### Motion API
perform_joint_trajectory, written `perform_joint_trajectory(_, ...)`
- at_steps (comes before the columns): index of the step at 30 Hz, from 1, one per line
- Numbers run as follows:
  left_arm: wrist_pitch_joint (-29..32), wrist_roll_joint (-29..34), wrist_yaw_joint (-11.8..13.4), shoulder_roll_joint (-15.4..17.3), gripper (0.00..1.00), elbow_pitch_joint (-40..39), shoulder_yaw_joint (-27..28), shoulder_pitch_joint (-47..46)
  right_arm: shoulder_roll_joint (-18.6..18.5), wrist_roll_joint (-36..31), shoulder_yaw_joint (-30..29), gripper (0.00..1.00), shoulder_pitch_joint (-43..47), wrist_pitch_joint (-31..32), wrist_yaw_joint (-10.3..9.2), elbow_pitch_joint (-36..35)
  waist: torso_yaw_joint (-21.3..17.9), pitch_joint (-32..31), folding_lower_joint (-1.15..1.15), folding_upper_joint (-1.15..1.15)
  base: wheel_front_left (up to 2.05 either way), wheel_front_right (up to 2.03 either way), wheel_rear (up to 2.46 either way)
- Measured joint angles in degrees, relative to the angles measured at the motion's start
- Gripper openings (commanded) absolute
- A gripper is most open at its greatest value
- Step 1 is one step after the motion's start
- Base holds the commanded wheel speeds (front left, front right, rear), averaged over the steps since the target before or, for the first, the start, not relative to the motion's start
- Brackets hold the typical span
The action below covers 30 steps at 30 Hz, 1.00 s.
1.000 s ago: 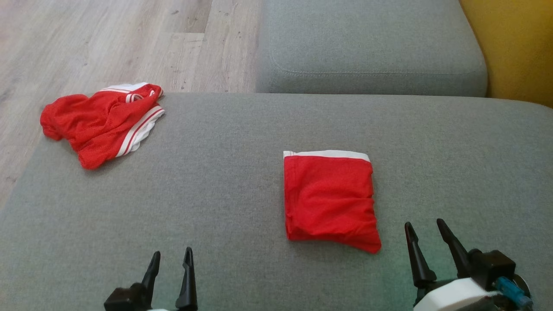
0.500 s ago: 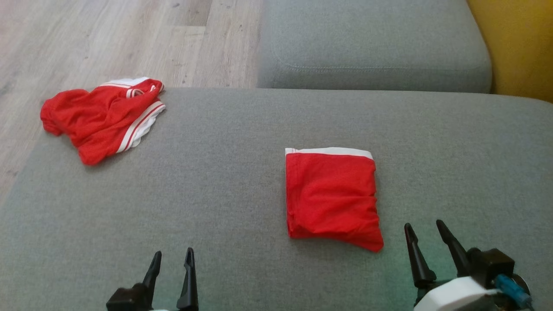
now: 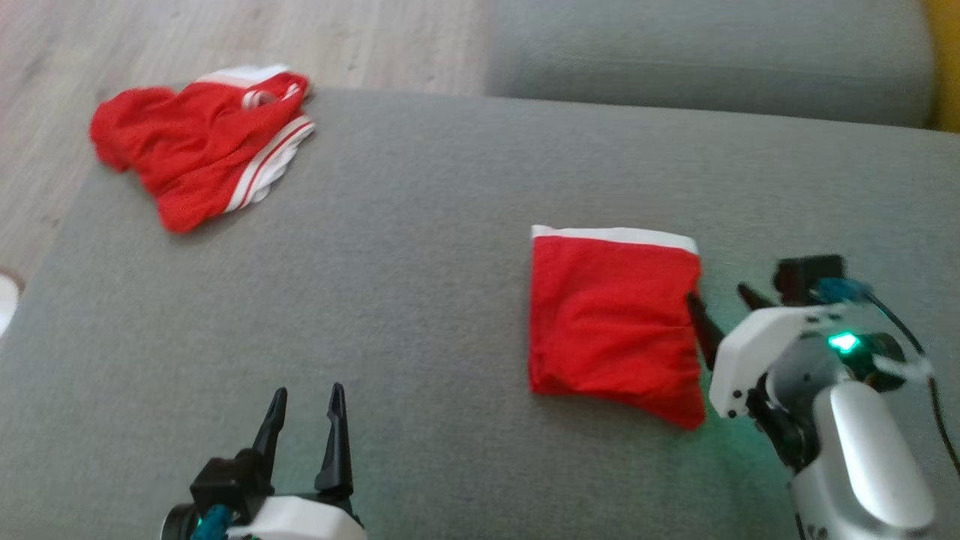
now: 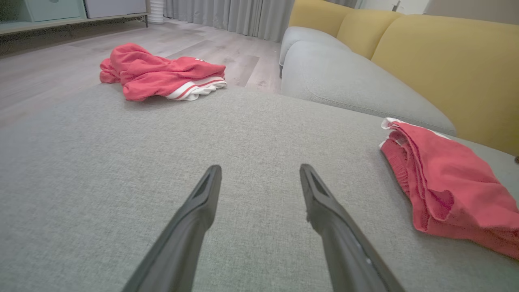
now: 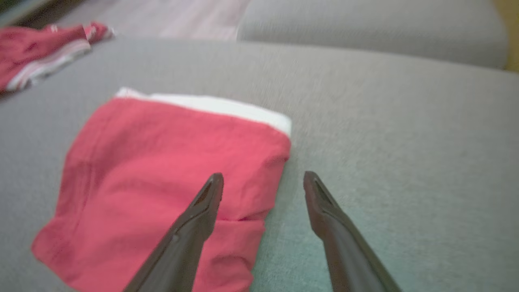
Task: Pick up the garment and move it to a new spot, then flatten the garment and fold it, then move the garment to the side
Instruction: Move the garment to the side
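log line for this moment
right tool open over folded garment's right edge | left tool open above sofa | crumpled garment far left

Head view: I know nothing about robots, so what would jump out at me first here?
Bright red on grey: a neatly folded red garment with a white band lies mid-right on the grey sofa cushion, and a crumpled red garment sits at its far left corner. The right end effector, open, is at the folded one's right edge; the left end effector, also open, is at the bottom left.
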Motion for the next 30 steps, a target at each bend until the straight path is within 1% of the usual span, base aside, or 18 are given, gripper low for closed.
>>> perform_joint_trajectory(2, 0.0, 0.1, 0.0, -0.3, 1.00, 0.0, 0.0, -0.7, -0.6, 0.2, 0.6, 1.00, -1.9, 5.7, 0.00, 2.7, 1.1, 0.9, 0.00, 0.00, 0.00, 0.00, 0.00)
perform_joint_trajectory(6, 0.0, 0.1, -0.5, -1.2, 1.00, 0.7, -0.2, -1.1, -2.8, 2.2, 0.9, 1.00, -2.7, 11.3, 0.00, 6.6, 3.6, 2.4, 0.00, 0.00, 0.00, 0.00, 0.00)
perform_joint_trajectory(8, 0.0, 0.2, -0.5, -1.4, 1.00, 0.9, -0.2, -1.2, -3.6, 2.5, 0.6, 1.00, -2.8, 12.6, 0.00, 8.2, 4.8, 3.0, 0.00, 0.00, 0.00, 0.00, 0.00)
perform_joint_trajectory(12, 0.0, 0.6, -1.0, -1.5, 1.00, 1.4, -0.1, -1.2, -3.7, 4.4, 0.3, 1.00, -3.8, 12.8, 0.00, 9.4, 6.4, 4.1, -0.02, 0.00, 0.00, 0.00, 0.00)
perform_joint_trajectory(14, 0.0, 0.6, -1.0, -1.6, 1.00, 1.6, -0.1, -1.2, -3.7, 5.0, 0.5, 0.47, -4.7, 12.8, 0.00, 9.6, 6.7, 4.6, -0.01, 0.00, 0.00, 0.00, 0.00)
perform_joint_trajectory(16, 0.0, 0.6, -1.0, -1.6, 1.00, 1.7, 0.0, -1.2, -3.8, 5.6, 0.9, 0.18, -5.0, 12.3, 0.00, 9.8, 6.5, 4.9, -0.01, 0.00, 0.00, 0.00, 0.00)
perform_joint_trajectory(17, 0.0, 0.7, -1.1, -1.6, 1.00, 1.7, 0.0, -1.3, -3.8, 5.6, 1.1, 0.00, -5.0, 11.7, 0.00, 9.8, 6.3, 5.0, -0.01, 0.00, 0.00, 0.00, 0.00)
perform_joint_trajectory(21, -0.1, 1.2, -1.4, -1.8, 1.00, 1.6, 0.1, -1.6, -4.5, 5.6, 2.1, 0.00, -5.5, 9.4, 0.00, 9.8, 4.8, 5.6, -0.02, 0.00, 0.00, 0.00, 0.00)
perform_joint_trajectory(23, -0.3, 1.2, -1.6, -1.9, 1.00, 1.0, 0.1, -1.9, -5.5, 5.6, 2.2, 0.00, -6.4, 8.6, 0.00, 9.5, 3.5, 6.0, -0.01, 0.00, 0.00, 0.00, 0.00)
perform_joint_trajectory(25, -0.5, 1.3, -1.6, -2.0, 1.00, 0.3, 0.1, -3.0, -7.4, 5.6, 2.0, 0.00, -7.2, 8.0, 0.00, 8.9, 2.0, 6.5, -0.01, 0.00, 0.00, 0.00, 0.00)
perform_joint_trajectory(27, -0.5, 1.9, -1.6, -2.0, 1.00, -0.5, 0.1, -4.2, -9.4, 5.6, 1.5, 0.00, -7.9, 7.8, 0.00, 8.0, 0.0, 7.1, -0.01, 0.00, 0.00, 0.00, 0.00)
perform_joint_trajectory(28, -0.5, 2.4, -1.9, -2.0, 1.00, -1.4, 0.1, -5.4, -11.0, 5.6, 0.9, 0.00, -8.5, 7.7, 0.00, 7.0, -2.2, 7.7, -0.01, 0.00, 0.00, 0.00, 0.00)
perform_joint_trajectory(30, -0.4, 2.8, -2.0, -2.0, 1.00, -2.2, 0.0, -6.4, -12.1, 5.6, 0.3, 0.00, -9.1, 7.7, 0.00, 6.1, -4.7, 8.4, -0.02, 0.00, 0.00, 0.00, 0.00)
